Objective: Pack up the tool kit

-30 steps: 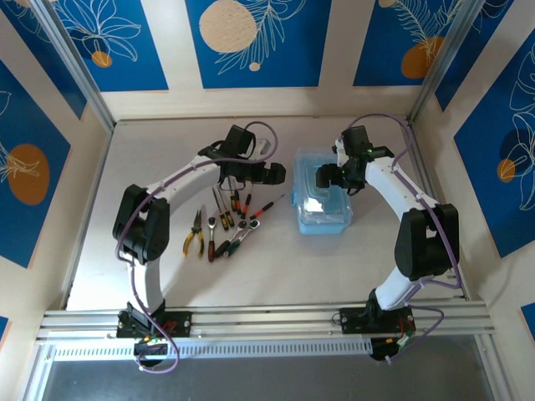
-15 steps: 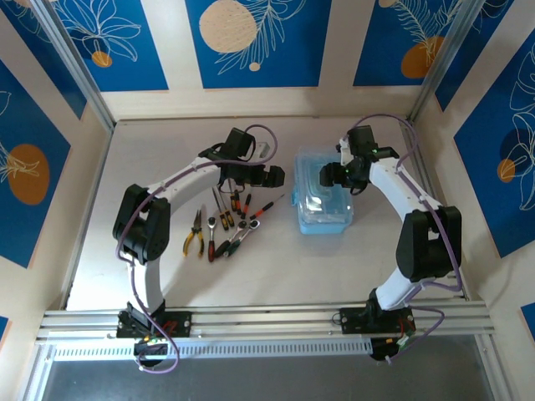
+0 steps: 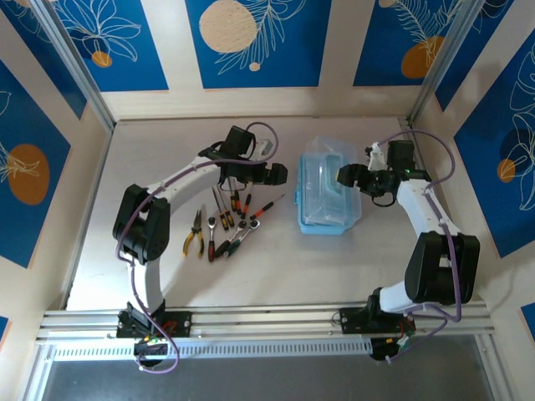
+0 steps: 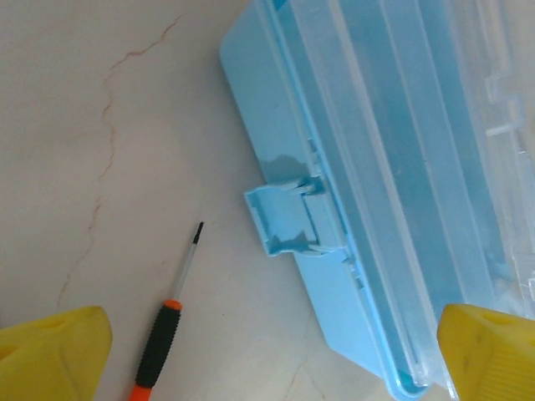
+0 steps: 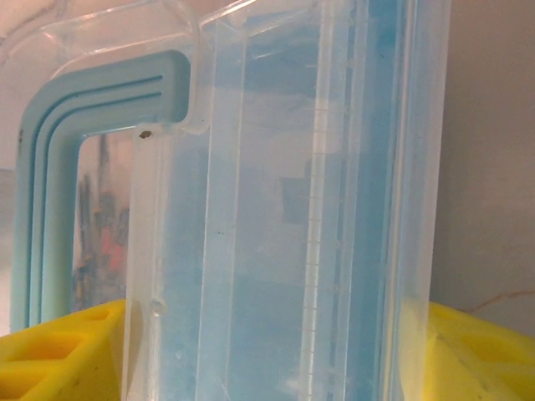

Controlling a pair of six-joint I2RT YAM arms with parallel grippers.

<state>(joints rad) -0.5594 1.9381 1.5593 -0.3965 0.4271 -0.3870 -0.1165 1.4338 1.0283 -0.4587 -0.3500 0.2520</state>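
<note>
Right of the case (image 3: pixel 322 224), right tool (image 3: pixel 346 177) grips its raised lid (image 3: pixel 328 167); left tool (image 3: pixel 274 174), released, nearer screwdrivers (image 3: pixel 242 203) lying leftward.

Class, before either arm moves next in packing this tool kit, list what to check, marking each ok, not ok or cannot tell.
1. Clear lid raised off the blue case: ok.
2. Right gripper closed on the lid: ok.
3. Left gripper open and empty: ok.
4. Tools inside the case: not ok; pliers and screwdriver lie on the table.
5. Lid open wide enough for loading: cannot tell.
</note>
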